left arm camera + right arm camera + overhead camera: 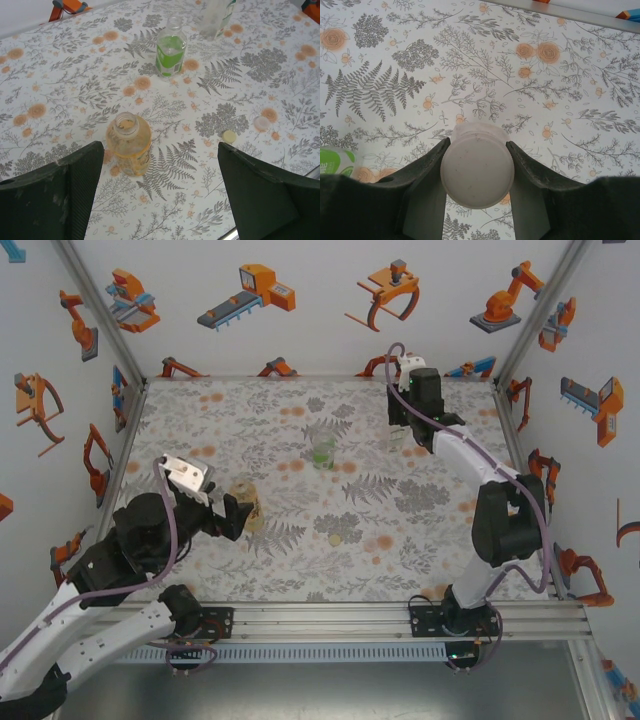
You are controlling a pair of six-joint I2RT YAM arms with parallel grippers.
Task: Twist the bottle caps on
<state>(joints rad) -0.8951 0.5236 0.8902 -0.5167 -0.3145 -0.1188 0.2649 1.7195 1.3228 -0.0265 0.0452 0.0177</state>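
- The left gripper (160,150) is wide open, with the amber bottle (129,142) beyond and below its fingers
- That bottle stands upright and uncapped on the surface (60,75); the green bottle (170,50), also uncapped, stands farther back
- A yellowish cap (229,136) and a pale cap (261,123) lie near each other on the surface
- The right gripper (477,145) is closed on the white round top of the clear bottle (477,185)

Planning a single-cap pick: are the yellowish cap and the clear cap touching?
Apart. The left wrist view shows a strip of mat between the yellowish cap and the clear cap.
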